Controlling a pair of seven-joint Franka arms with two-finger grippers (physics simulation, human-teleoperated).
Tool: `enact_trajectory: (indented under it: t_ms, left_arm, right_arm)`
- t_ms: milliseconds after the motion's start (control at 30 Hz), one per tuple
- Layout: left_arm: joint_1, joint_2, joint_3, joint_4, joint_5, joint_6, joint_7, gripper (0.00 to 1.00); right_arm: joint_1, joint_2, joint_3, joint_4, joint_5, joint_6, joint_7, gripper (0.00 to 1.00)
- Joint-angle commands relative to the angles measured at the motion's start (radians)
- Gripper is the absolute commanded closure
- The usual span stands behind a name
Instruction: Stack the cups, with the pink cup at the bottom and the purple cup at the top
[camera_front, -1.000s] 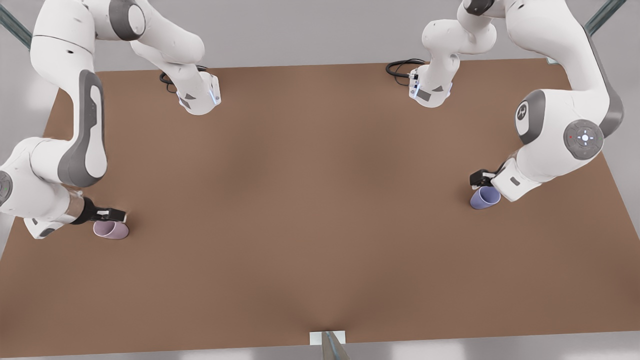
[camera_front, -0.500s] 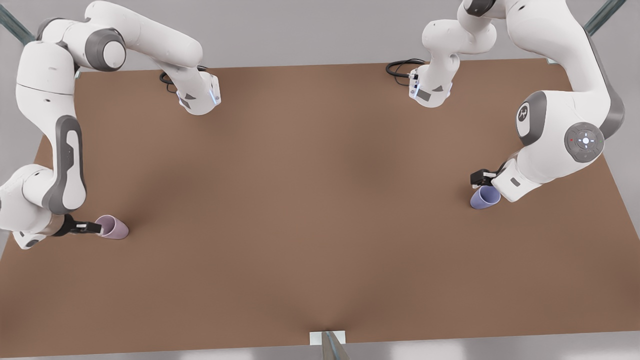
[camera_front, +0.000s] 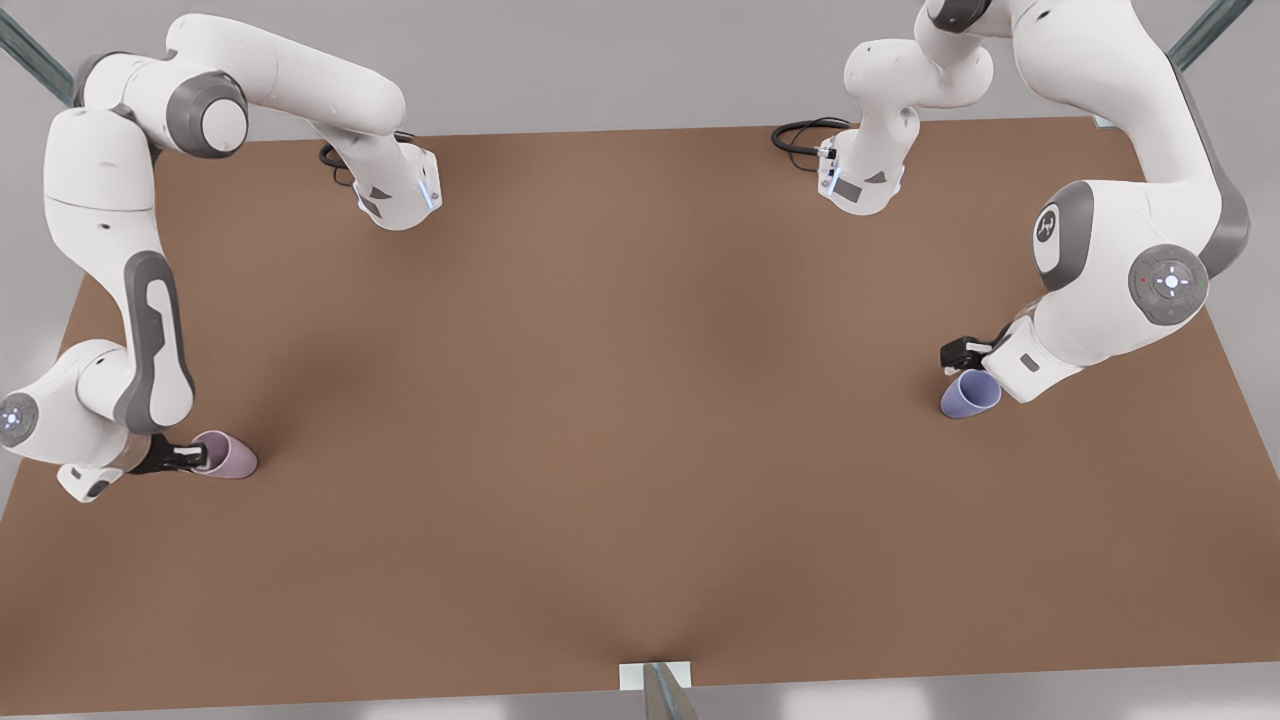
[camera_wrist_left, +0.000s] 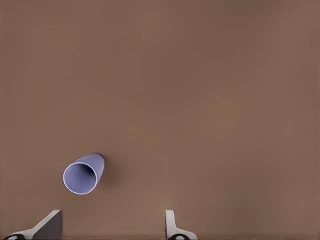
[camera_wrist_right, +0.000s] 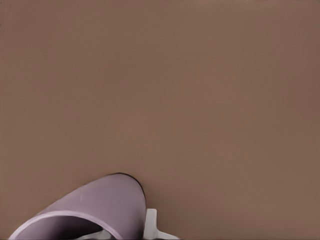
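The pink cup (camera_front: 230, 457) (camera_wrist_right: 100, 205) stands near the table's edge on the front view's left. My right gripper (camera_front: 193, 458) (camera_wrist_right: 125, 233) is at its rim, open, with one finger (camera_wrist_right: 150, 224) outside the cup's wall and the other inside its mouth. The purple cup (camera_front: 968, 395) (camera_wrist_left: 82, 174) stands on the front view's right, its mouth showing in the left wrist view. My left gripper (camera_front: 958, 356) (camera_wrist_left: 112, 221) hovers just beside it, open, with nothing between its fingers.
The brown table (camera_front: 640, 400) stretches wide between the two cups. Both arm bases (camera_front: 400, 195) (camera_front: 860, 180) with black cables sit at the far edge. A small white bracket (camera_front: 655, 675) sits at the middle of the near edge.
My right gripper has come down from over the pink cup to its rim on the front view's left side, and that arm's elbow has swung. The left arm and both cups have stayed put.
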Motion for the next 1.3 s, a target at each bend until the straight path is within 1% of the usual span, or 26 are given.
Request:
enact_trajectory:
  t_ms: [0, 33, 200, 267, 300, 367, 467, 533, 567, 600, 667, 700, 733, 767, 800, 867, 900, 933, 1000, 1100, 1167, 1233, 1267]
  left_arm:
    - [0.0, -0.001, 0.0, 0.001, 0.001, -0.002, 0.006, 0.0]
    - [0.0, -0.003, 0.0, 0.004, 0.001, -0.002, 0.005, 0.0]
    - [0.0, -0.004, -0.002, 0.004, 0.002, -0.002, 0.0, 0.0]
    - [0.0, 0.0, -0.002, 0.004, 0.001, -0.002, 0.0, 0.0]
    - [-0.001, 0.0, -0.002, 0.004, 0.001, -0.002, 0.003, 0.0]
    - [0.0, 0.002, 0.0, 0.004, 0.001, -0.002, 0.006, 0.0]
    - [0.0, 0.002, 0.003, 0.004, 0.002, -0.002, 0.003, 0.0]
    - [0.0, 0.011, 0.055, 0.002, 0.004, 0.002, 0.006, 0.0]
    - [0.0, 0.018, 0.075, 0.004, 0.004, 0.014, 0.006, 0.0]
    - [0.0, 0.029, 0.106, 0.004, 0.006, 0.019, 0.006, 0.0]
    - [0.008, 0.057, 0.127, -0.001, 0.007, 0.079, 0.008, 0.0]
    - [0.012, 0.074, 0.135, -0.005, 0.009, 0.099, 0.006, 0.0]
    - [0.014, 0.078, 0.135, -0.016, 0.015, 0.126, 0.006, 0.0]
    - [0.031, 0.077, 0.135, -0.037, 0.024, 0.156, 0.011, 0.0]
    - [0.032, 0.089, 0.135, -0.048, 0.024, 0.171, 0.02, 0.0]
    - [0.071, 0.049, 0.135, -0.203, 0.022, 0.344, 0.042, 0.0]
    - [0.094, 0.052, 0.135, -0.255, 0.018, 0.366, 0.042, 0.0]
    - [0.103, 0.052, 0.135, -0.31, 0.015, 0.405, 0.04, 0.0]
    - [0.115, 0.045, 0.135, -0.373, 0.015, 0.422, 0.039, 0.0]
    - [0.15, 0.052, 0.136, -0.409, 0.015, 0.43, 0.04, 0.0]
    - [0.155, 0.051, 0.136, -0.465, 0.015, 0.488, 0.04, 0.0]
    - [0.166, 0.055, 0.138, -0.482, 0.016, 0.502, 0.04, 0.0]
    - [0.17, 0.054, 0.138, -0.516, 0.018, 0.539, 0.04, 0.0]
  right_arm:
    - [0.0, 0.001, 0.001, 0.002, -0.005, 0.01, -0.153, 0.74]
    - [0.0, -0.001, 0.001, 0.001, -0.005, 0.001, -0.159, 0.79]
    - [0.003, -0.024, 0.008, 0.004, -0.005, -0.018, -0.167, 0.79]
    - [0.005, -0.063, 0.056, 0.005, -0.003, -0.019, -0.155, 0.79]
    - [0.015, -0.071, 0.097, 0.002, -0.003, -0.021, -0.144, 0.79]
    - [0.127, -0.103, 0.099, 0.004, -0.003, -0.076, 0.063, 0.79]
    - [0.287, -0.125, 0.1, 0.001, -0.003, -0.079, 0.331, 0.79]
    - [0.376, -0.145, 0.1, 0.001, -0.003, -0.11, 0.503, 0.79]
    - [0.442, -0.166, 0.1, 0.002, -0.003, -0.124, 0.633, 0.79]
    - [0.541, -0.163, 0.099, 0.022, -0.006, -0.133, 0.804, 0.79]
    - [0.707, -0.136, 0.1, 0.111, -0.049, -0.145, 1.164, 0.79]
    - [0.793, -0.076, 0.1, 0.239, -0.046, -0.234, 1.31, 0.79]
    - [0.839, -0.018, 0.1, 0.351, -0.046, -0.297, 1.407, 0.79]
    - [0.9, 0.062, 0.1, 0.505, -0.046, -0.358, 1.517, 0.79]
    - [0.945, 0.117, 0.1, 0.615, -0.045, -0.381, 1.615, 0.79]
    - [1.018, 0.274, 0.094, 0.855, -0.043, -0.43, 1.767, 0.79]
    - [1.034, 0.315, 0.097, 0.919, -0.042, -0.412, 1.8, 0.79]
    - [1.062, 0.329, 0.097, 0.926, -0.042, -0.38, 1.817, 0.79]
    - [1.102, 0.372, 0.099, 0.943, -0.04, -0.352, 1.852, 0.79]
    - [1.143, 0.397, 0.103, 0.941, -0.036, -0.314, 1.867, 0.79]
    - [1.171, 0.423, 0.1, 0.936, -0.037, -0.279, 1.867, 0.79]
    - [1.178, 0.427, 0.094, 0.93, -0.039, -0.279, 1.869, 0.79]
    - [1.18, 0.43, 0.094, 0.92, -0.045, -0.279, 1.869, 0.79]
